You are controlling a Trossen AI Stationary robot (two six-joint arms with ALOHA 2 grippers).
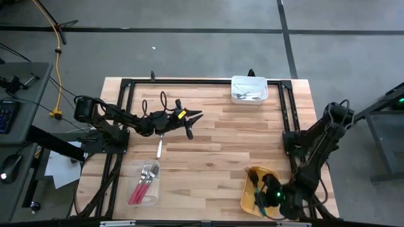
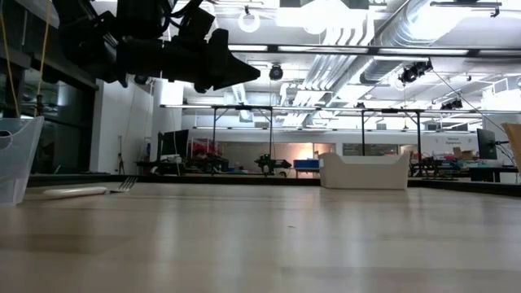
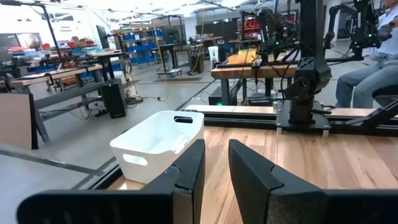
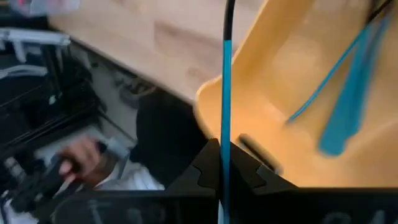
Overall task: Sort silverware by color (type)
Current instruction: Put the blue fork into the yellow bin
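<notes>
Left gripper (image 1: 191, 123) hovers above the wooden table (image 1: 221, 151), fingers (image 3: 186, 168) slightly parted, grasping nothing. Below the left arm's wrist a white-handled metal fork (image 1: 160, 147) lies on the wood. Near the front left, a clear plastic tray (image 1: 144, 183) holds red-handled forks (image 1: 144, 183). White bin (image 1: 249, 89) sits at the far edge. Right gripper (image 4: 222, 163), over the yellow tray (image 1: 259, 188), is clenched on a teal-handled utensil (image 4: 226, 93).
</notes>
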